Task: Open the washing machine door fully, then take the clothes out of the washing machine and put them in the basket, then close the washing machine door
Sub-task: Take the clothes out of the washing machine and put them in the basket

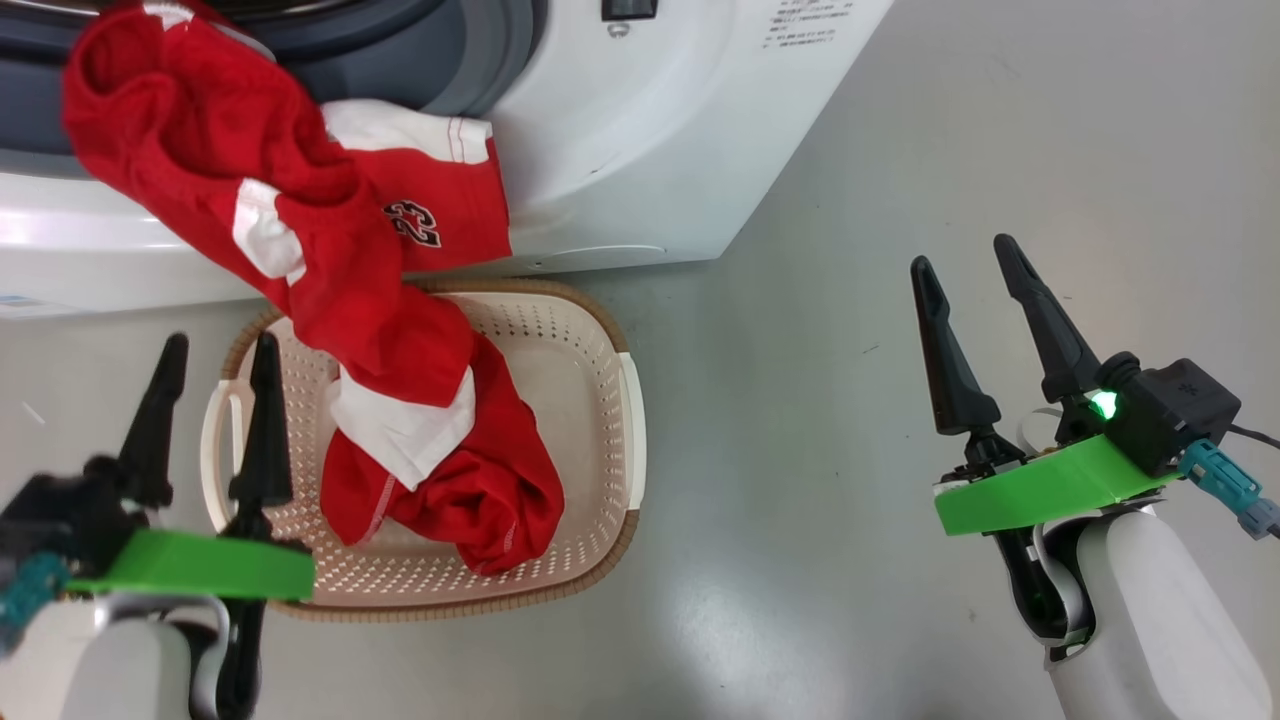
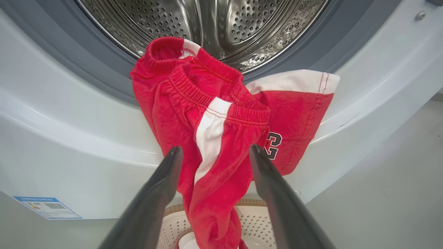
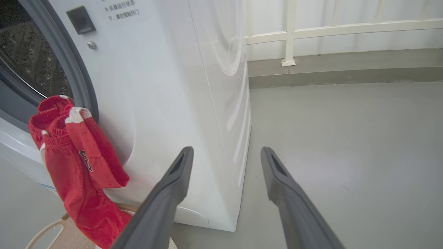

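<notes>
Left hand (image 1: 220, 348): both fingers spread wide, nothing between them, over the left end of the basket (image 1: 600, 322). In its wrist view it points at the hanging red shorts (image 2: 207, 114).
Right hand (image 1: 960, 255): also wide and empty, over bare floor (image 1: 800, 480), well apart from the laundry.

Shorts: elastic waistband draped over the grey gasket (image 2: 86, 62) at the lip of the drum (image 2: 221, 27). The body trails down the front of the washing machine (image 1: 640, 150), and the lower end is bunched in the basket.

Risks, as judged:
- A grasp low on the fabric would leave the waistband on the gasket, so a pull could snag it there.
- The basket looks light, and a sideways tug on the fabric in it could slide or tip it.
- Shutting the door now would trap cloth against the gasket.
- A loose drop could leave the "23" leg (image 1: 415, 222) over the rim.

Count:
- hands: 2, two fingers each
- basket: 1
- washing machine: 1
- red garments: 1 pair of shorts certain; cannot tell whether the bundle in the basket is a second piece
</notes>
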